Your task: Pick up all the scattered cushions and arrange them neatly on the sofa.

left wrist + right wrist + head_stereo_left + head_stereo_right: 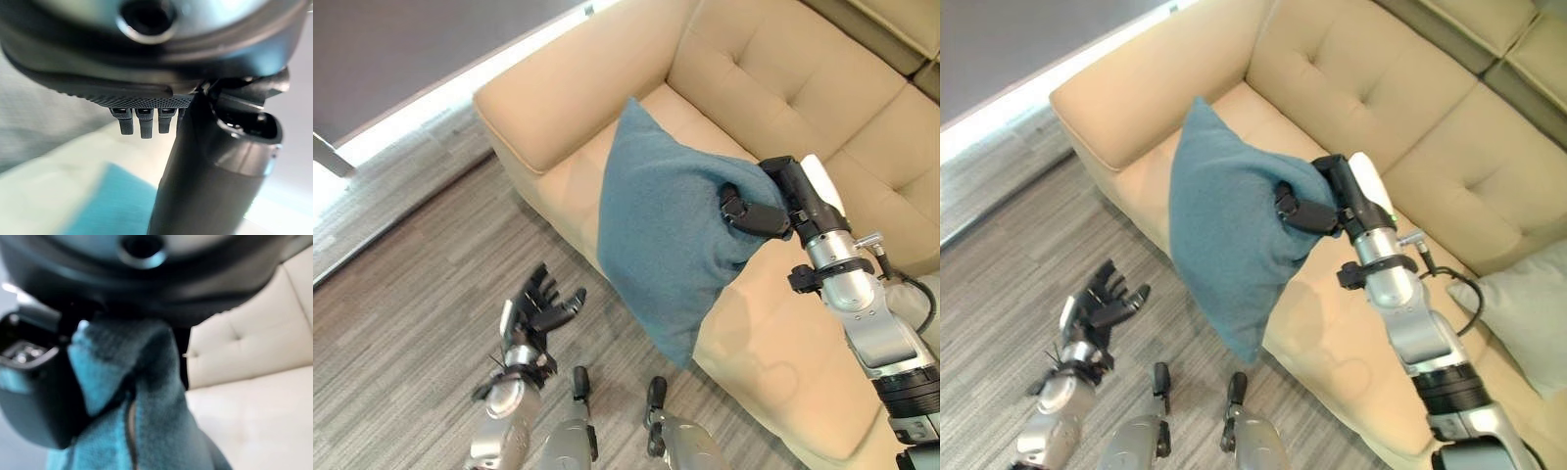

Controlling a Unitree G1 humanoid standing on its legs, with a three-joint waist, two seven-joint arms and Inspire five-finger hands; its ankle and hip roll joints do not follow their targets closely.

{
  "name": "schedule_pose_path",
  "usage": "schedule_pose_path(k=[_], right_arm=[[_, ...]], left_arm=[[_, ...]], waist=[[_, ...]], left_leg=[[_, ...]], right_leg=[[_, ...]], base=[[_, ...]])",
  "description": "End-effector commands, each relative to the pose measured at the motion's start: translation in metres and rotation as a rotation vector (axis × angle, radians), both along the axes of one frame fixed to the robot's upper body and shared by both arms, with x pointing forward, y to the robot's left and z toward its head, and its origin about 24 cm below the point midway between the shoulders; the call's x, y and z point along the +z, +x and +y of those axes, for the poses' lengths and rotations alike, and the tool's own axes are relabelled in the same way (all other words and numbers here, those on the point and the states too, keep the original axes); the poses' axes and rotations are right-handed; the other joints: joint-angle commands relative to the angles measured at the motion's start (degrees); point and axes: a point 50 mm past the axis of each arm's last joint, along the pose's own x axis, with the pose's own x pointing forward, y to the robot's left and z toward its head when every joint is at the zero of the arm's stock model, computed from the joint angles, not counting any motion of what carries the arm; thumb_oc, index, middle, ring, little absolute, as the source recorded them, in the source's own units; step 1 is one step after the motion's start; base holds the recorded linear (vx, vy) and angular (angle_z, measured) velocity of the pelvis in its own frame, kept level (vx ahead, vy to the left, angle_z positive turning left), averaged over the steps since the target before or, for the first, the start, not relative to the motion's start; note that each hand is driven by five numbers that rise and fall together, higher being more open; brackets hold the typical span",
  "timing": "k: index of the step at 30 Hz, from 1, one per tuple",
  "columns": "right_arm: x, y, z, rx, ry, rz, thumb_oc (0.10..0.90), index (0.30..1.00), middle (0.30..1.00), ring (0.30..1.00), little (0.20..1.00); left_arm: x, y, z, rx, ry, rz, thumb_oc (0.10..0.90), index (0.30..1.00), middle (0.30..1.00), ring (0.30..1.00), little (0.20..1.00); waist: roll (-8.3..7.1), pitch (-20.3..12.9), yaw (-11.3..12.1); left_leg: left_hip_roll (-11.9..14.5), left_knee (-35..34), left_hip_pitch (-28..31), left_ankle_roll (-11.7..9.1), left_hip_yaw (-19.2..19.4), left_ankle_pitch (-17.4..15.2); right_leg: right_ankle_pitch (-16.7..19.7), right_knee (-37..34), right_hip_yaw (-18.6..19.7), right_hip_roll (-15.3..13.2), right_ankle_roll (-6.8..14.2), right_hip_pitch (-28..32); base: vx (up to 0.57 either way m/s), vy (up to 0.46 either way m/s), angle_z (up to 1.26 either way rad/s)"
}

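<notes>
The right hand [759,213] pinches the blue cushion [666,230] by one corner above the sofa [783,88]; that thin grip could slip and drop it floorward.

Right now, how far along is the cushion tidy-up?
Done: a light grey cushion already lies on the beige sofa, at its right end. In hand: the right hand pinches a teal cushion by its edge; it hangs tilted over the seat's front edge, not yet set down. The left hand is open over the floor, holding nothing. Left: placing the teal cushion.
</notes>
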Motion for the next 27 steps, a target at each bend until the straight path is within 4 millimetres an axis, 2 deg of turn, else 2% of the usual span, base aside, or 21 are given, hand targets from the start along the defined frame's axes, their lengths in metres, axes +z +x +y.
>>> schedule_pose_path(k=[1,6,9,12,15,20,27], right_arm=[[0.068,-0.016,0.010,0.098,0.180,-0.419,0.400,0.300,0.300,0.300,0.300],[0.075,-0.019,0.010,0.087,0.213,-0.471,0.400,0.300,0.300,0.300,0.300],[0.078,-0.020,0.011,0.084,0.265,-0.505,0.400,0.300,0.300,0.300,0.300],[0.085,-0.023,0.013,0.090,0.352,-0.561,0.400,0.300,0.300,0.300,0.300],[0.093,-0.024,0.020,0.117,0.387,-0.596,0.400,0.300,0.300,0.300,0.300],[0.106,-0.028,0.036,0.192,0.431,-0.648,0.400,0.300,0.300,0.300,0.300],[0.118,-0.032,0.048,0.258,0.417,-0.685,0.400,0.300,0.300,0.300,0.300]], left_arm=[[0.006,0.004,0.004,-0.001,0.010,-0.068,0.800,0.900,0.900,0.900,0.900],[0.003,0.004,0.004,0.033,-0.017,-0.056,0.800,0.900,0.900,0.900,0.900],[-0.005,-0.001,0.004,0.069,-0.060,-0.019,0.800,0.900,0.900,0.900,0.900],[-0.020,-0.002,-0.003,0.073,-0.118,0.056,0.800,0.900,0.900,0.900,0.900],[-0.022,0.003,-0.012,0.050,-0.139,0.075,0.800,0.900,0.900,0.900,0.900],[-0.014,0.020,-0.026,0.019,-0.167,0.044,0.800,0.900,0.900,0.900,0.900],[0.001,0.034,-0.029,-0.010,-0.136,-0.017,0.800,0.900,0.900,0.900,0.900]], waist=[[-5.72,-15.72,-0.37],[-6.67,-16.61,-0.43],[-7.51,-16.90,-0.16],[-8.79,-17.05,-0.42],[-9.48,-17.42,-1.00],[-10.15,-17.93,-2.06],[-10.45,-18.68,-3.05]], left_leg=[[-1.09,0.62,3.71,0.01,2.70,-10.45],[-0.70,0.55,4.86,0.17,3.60,-11.16],[-0.47,0.57,5.45,0.29,4.10,-11.46],[-0.23,0.49,5.78,0.28,4.34,-11.63],[-0.11,0.32,5.84,0.26,4.61,-11.66],[0.05,0.08,5.88,0.23,5.25,-11.70],[0.18,0.04,6.20,0.30,6.05,-12.10]], right_leg=[[-4.30,-1.11,-0.71,-0.08,3.91,1.53],[-4.24,-1.25,0.46,0.37,4.05,1.77],[-4.19,-1.31,1.21,0.68,3.97,1.98],[-4.31,-1.30,1.56,1.03,3.84,1.86],[-4.21,-1.33,2.13,1.31,3.77,1.61],[-3.84,-1.50,3.10,1.72,3.75,1.09],[-3.43,-1.65,4.13,2.00,3.80,0.79]], base=[[0.06,-0.006,-0.09],[0.04,-0.013,-0.21],[0.03,-0.022,-0.29],[0.02,-0.032,-0.06],[0.01,-0.023,-0.10],[0.01,-0.012,-0.10],[0.01,-0.001,-0.13]])
